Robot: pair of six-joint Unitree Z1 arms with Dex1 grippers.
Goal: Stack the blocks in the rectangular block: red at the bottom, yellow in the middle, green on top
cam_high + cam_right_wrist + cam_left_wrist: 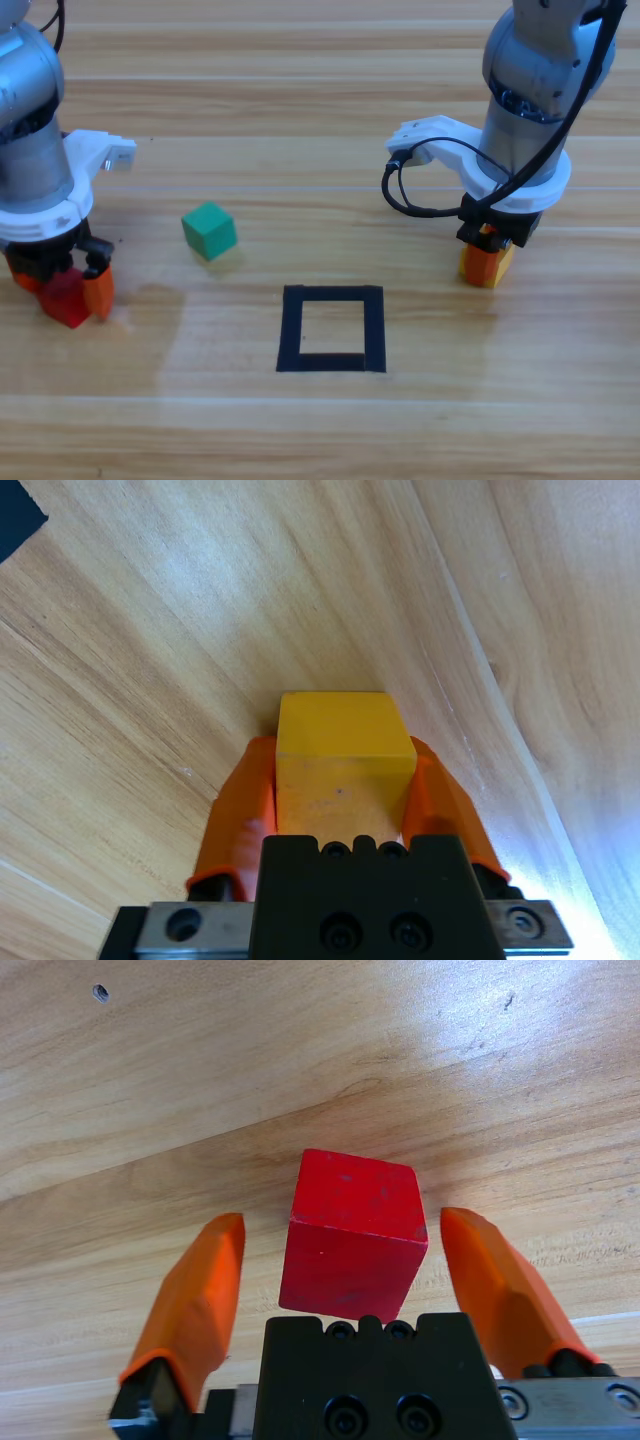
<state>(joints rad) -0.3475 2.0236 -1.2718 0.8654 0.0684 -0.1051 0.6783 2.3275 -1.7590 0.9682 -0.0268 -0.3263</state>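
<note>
The left end effector point(62, 290) stood low over the table point(300, 120) at the picture's left edge, its two orange jaws spread wide on either side of the red cube point(64, 298). In the left wrist view the same end effector point(340, 1260) showed a clear gap between each jaw and the red cube point(352, 1235), so nothing was gripped; the cube sat between the jaws, turned a little askew to them.

The right end effector point(487, 262) was down at the table on the right side, to the upper right of the tape outline point(332, 329). Its jaws were pressed against the two sides of the yellow cube point(487, 265), pinching it. The right wrist view confirmed this: the end effector point(340, 780) had both jaws flat against the yellow cube point(342, 755), with the cube's far end projecting beyond the jaw tips. Whether the cube rested on the wood or was just off it could not be told.

The green cube point(209, 231) lay alone on the table, between the two arms and to the upper left of the outline, well apart from both end effectors. The outline itself held no cube.
</note>
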